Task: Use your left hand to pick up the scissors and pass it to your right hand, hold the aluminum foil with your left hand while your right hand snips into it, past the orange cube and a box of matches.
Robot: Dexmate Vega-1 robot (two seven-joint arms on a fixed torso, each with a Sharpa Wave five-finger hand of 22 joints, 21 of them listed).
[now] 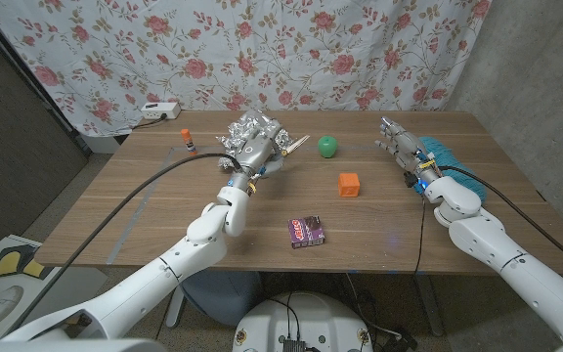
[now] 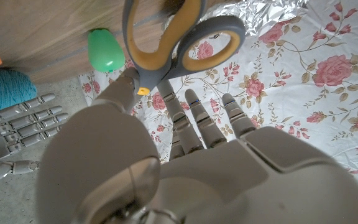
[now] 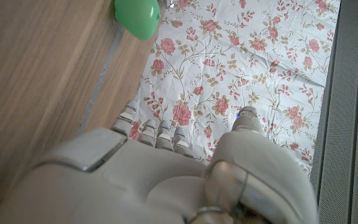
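The scissors [image 2: 173,43] have grey handles lined in orange. My left hand [image 1: 252,154] holds them by the handles, thumb pressed against one loop, at the table's back middle. Their blades [image 1: 296,145] stick out toward the right. The crumpled aluminum foil [image 1: 252,127] lies just behind that hand, and a strip of foil [image 2: 272,9] is also seen past the handles. The orange cube [image 1: 349,184] sits right of centre, and the box of matches [image 1: 307,231] is nearer the front. My right hand [image 1: 399,147] hovers at the right with fingers spread and holds nothing.
A green round object [image 1: 329,147] lies between the two hands. A teal bundle [image 1: 448,152] sits beside my right hand near the table's right edge. An orange-capped stick [image 1: 188,142] is at the back left. A floral curtain hangs behind.
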